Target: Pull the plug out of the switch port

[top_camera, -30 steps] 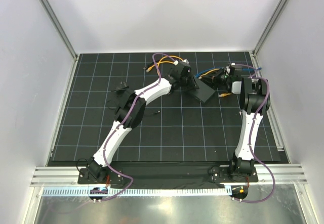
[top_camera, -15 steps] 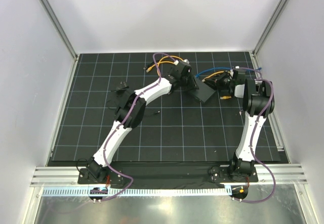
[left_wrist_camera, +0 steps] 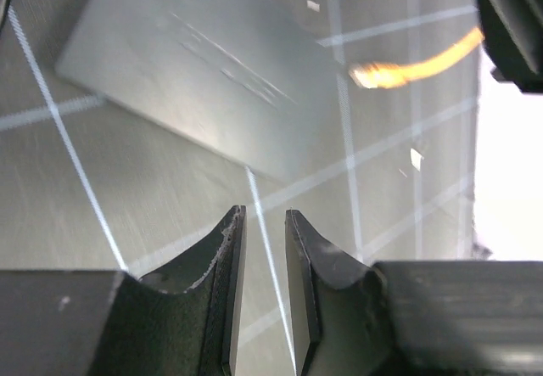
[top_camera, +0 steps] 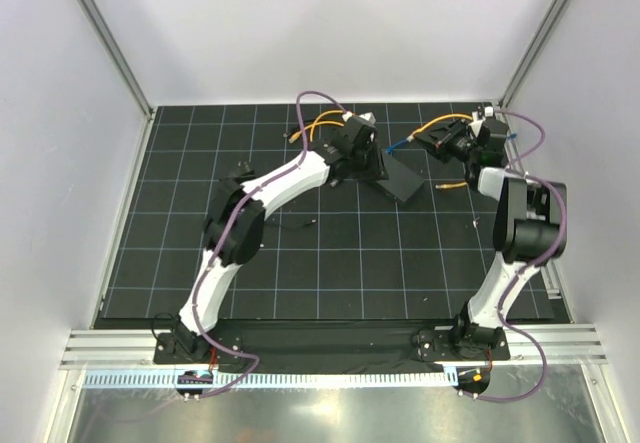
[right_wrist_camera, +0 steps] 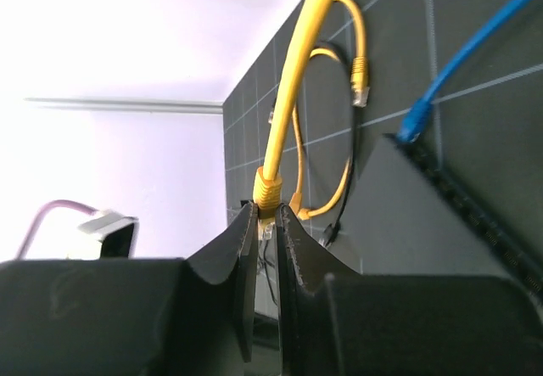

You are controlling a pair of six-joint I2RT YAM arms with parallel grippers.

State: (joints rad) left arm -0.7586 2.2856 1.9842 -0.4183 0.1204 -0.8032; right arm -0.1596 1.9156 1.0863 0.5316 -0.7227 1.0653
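The switch (top_camera: 403, 176) is a flat matte-black box at the back middle of the mat. My right gripper (top_camera: 447, 144) is lifted to the right of it. In the right wrist view, that gripper (right_wrist_camera: 270, 215) is shut on a yellow plug (right_wrist_camera: 268, 191), which is clear of the box (right_wrist_camera: 424, 215); its yellow cable (right_wrist_camera: 297, 62) runs up and away. A blue plug (right_wrist_camera: 414, 126) sits at the box's ported edge. My left gripper (top_camera: 375, 161) is at the box's left end. In the left wrist view, that gripper (left_wrist_camera: 265, 219) has its jaws a narrow gap apart and empty, just short of the box (left_wrist_camera: 195, 79).
A loose orange-yellow cable end (top_camera: 443, 189) lies right of the box and also shows in the left wrist view (left_wrist_camera: 373, 75). More yellow cable loops (top_camera: 322, 121) lie behind the left gripper. A small black lump with thin wire (top_camera: 238, 175) sits at the left. White walls enclose the mat.
My right gripper has swung back and to the right, away from the box, taking the yellow plug and cable with it. My left gripper stays at the box; its elbow shifted left.
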